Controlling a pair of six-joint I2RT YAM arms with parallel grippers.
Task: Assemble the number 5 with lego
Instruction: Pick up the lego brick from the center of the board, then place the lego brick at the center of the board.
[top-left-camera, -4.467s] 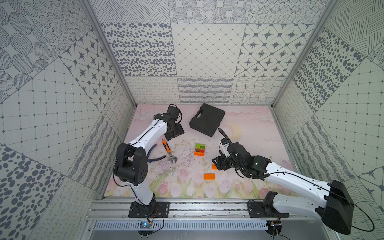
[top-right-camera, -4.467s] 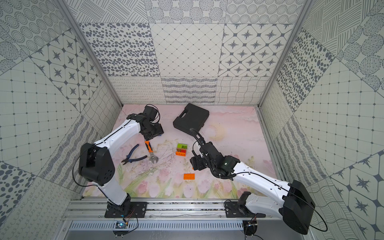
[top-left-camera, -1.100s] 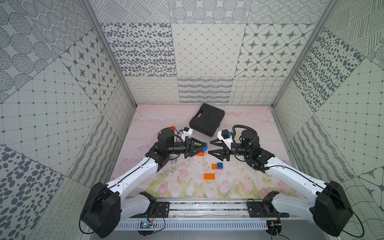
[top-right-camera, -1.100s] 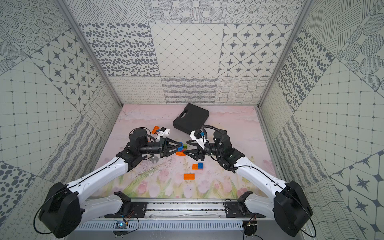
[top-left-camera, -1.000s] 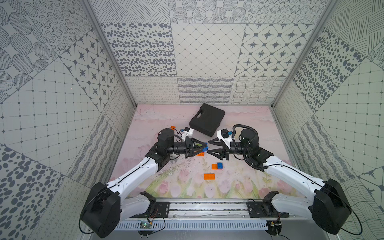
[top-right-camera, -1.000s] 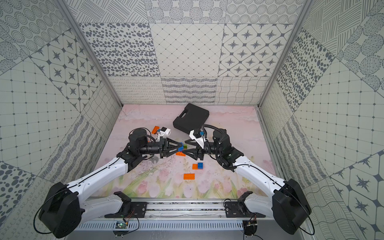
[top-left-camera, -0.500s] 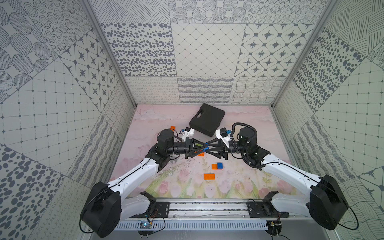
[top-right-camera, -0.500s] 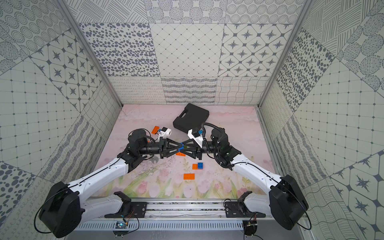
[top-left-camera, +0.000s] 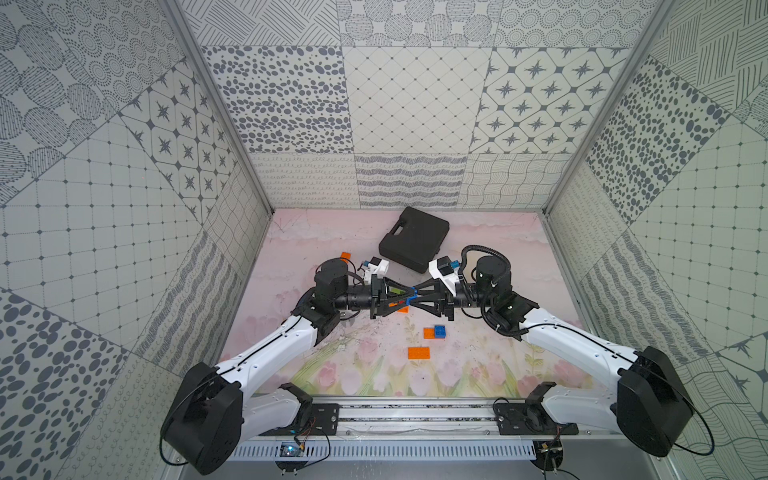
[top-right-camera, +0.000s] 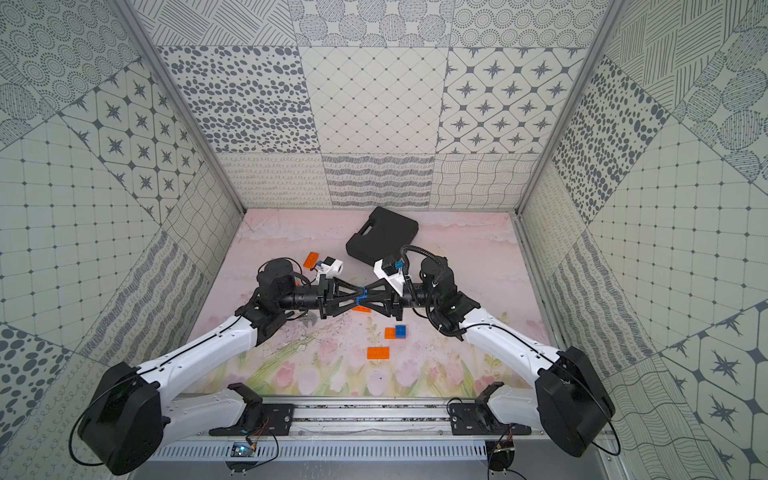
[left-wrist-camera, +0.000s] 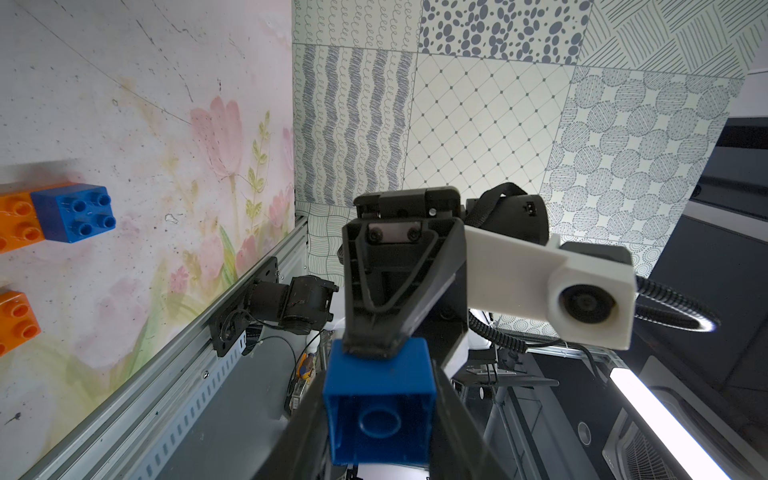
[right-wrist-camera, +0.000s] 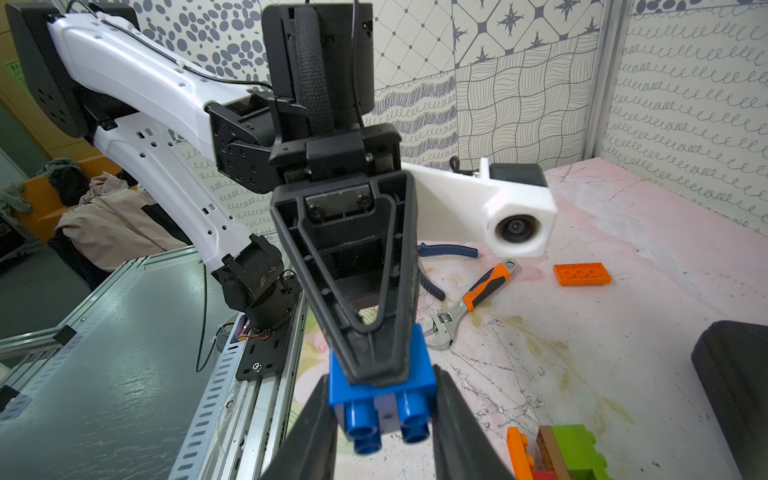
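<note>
Pinch from both sides: your left claw and your right claw were both clamped on the blue brick, tip facing tip; it hung between them above the counter.

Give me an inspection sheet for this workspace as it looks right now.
Surface: pink flowered table, scuffed and stained.
Job's things: blue brick held in the air; orange-and-blue pair, flat orange brick and green-brown-orange stack on the table.
Clutter: black case, wrench, pliers.
Grippers: left gripper and right gripper both shut on the blue brick.
Cables: ribbed black hose loops above the right wrist.
Surroundings: patterned walls; metal rail in front.
</note>
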